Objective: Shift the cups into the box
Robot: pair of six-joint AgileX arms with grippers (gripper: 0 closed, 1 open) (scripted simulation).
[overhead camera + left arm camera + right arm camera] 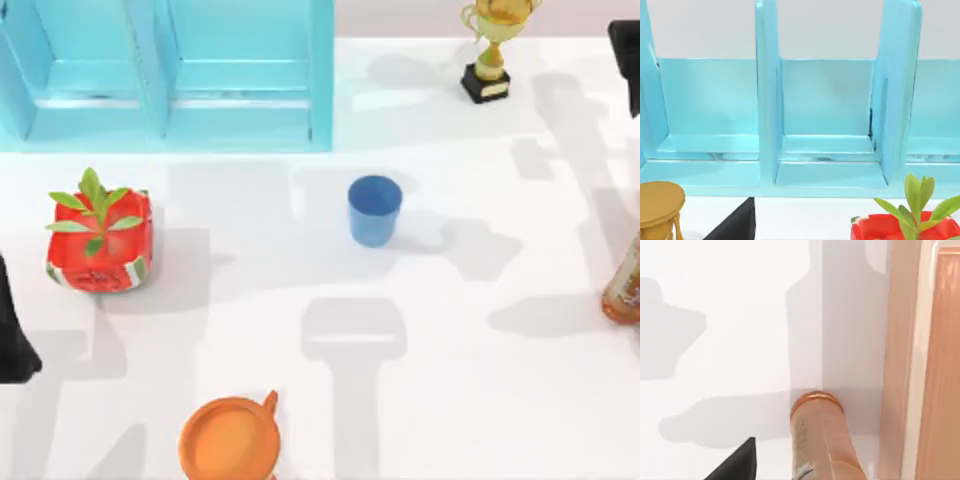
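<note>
While the blue cup (pixel 374 209) stands upright and alone near the middle of the white surface (pixel 480 400), nothing touches it. Its open mouth faces up. Behind it and toward the left, along the far edge, sits the light blue box (pixel 165 75), split by upright dividers into compartments; the left wrist view looks straight into those compartments (pixel 827 130).

Well to the left of the cup is a red planter (pixel 100 245) with green leaves, also visible in the left wrist view (pixel 897 227). Near the front edge, left of centre, lies an orange round dish (pixel 230 440) with a small handle. A gold trophy (pixel 492 45) on a black base stands at the far right, well apart from the cup, and an orange-brown bottle (pixel 625 280) rests at the right edge; the right wrist view shows it (pixel 822 440) close by, beside what may be a wooden edge.

My left arm (pixel 15 340) is parked at the left edge and my right arm (pixel 627 55) at the far right corner. A dark tip (pixel 737 225) shows in the left wrist view and another (pixel 737 462) in the right wrist view, but whether either set of fingers is spread or pressed together, I cannot tell.
</note>
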